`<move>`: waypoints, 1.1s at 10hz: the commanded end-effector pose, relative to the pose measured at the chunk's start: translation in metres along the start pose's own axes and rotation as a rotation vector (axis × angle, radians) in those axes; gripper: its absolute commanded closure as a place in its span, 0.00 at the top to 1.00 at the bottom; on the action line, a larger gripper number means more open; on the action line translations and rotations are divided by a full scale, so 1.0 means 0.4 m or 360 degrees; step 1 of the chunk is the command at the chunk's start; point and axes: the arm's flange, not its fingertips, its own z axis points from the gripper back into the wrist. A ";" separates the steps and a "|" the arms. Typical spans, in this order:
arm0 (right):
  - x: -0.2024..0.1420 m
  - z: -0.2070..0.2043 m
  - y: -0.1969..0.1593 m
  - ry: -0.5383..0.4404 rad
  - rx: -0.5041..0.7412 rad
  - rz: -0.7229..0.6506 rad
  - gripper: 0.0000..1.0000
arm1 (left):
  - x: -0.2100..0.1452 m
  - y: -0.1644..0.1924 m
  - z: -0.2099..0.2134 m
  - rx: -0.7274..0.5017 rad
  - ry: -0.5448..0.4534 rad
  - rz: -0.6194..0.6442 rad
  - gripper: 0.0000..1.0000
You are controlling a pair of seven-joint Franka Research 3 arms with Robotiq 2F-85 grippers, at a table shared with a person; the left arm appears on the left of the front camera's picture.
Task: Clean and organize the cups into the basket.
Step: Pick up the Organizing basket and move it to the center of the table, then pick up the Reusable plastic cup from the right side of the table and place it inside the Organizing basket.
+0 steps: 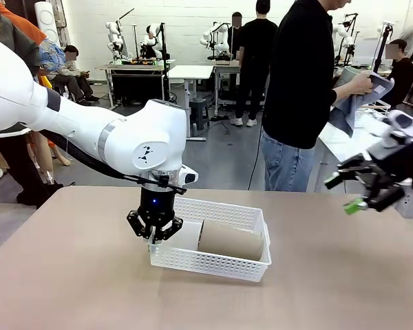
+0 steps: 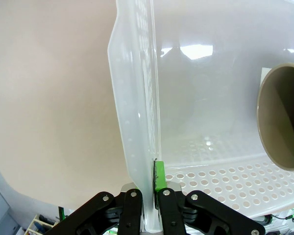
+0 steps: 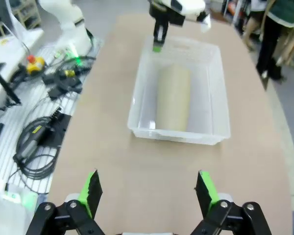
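Left gripper (image 1: 153, 238) pinches basket (image 1: 213, 265) wall (tan cup (image 1: 230, 242) inside); right gripper (image 3: 147, 188) wide, empty.

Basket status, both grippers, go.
Left gripper shut on end wall of white lattice plastic basket. Right gripper open, raised clear. One tan-brown plastic tumbler lying inside. Nothing obstructing.

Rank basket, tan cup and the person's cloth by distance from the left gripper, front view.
1. basket: end rim clamped in the left gripper.
2. tan cup: lying inside, just right.
3. cloth: far right, held by the person beyond the table.
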 end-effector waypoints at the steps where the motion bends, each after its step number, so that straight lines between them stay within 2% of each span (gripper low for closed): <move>1: -0.103 0.051 -0.007 -0.0304 -0.0030 -0.0080 1.00 | -0.001 0.000 -0.006 0.0011 0.0000 -0.0019 0.00; 3: -0.221 0.128 0.030 -0.0553 -0.0189 -0.0206 1.00 | -0.001 0.000 -0.006 0.0011 0.0000 -0.0019 0.00; 5: -0.325 0.173 0.059 -0.0679 -0.0242 -0.0329 1.00 | -0.001 0.000 -0.006 0.0011 0.0000 -0.0019 0.00; 7: -0.360 0.182 0.074 -0.0699 -0.0289 -0.0370 1.00 | -0.001 0.000 -0.006 0.0011 0.0000 -0.0019 0.00; 8: -0.348 0.178 0.090 -0.0631 -0.0240 -0.0381 1.00 | -0.001 0.000 -0.006 0.0011 0.0000 -0.0019 0.00; 11: -0.348 0.178 0.090 -0.0631 -0.0240 -0.0381 1.00 | -0.001 0.000 -0.006 0.0011 0.0000 -0.0019 0.00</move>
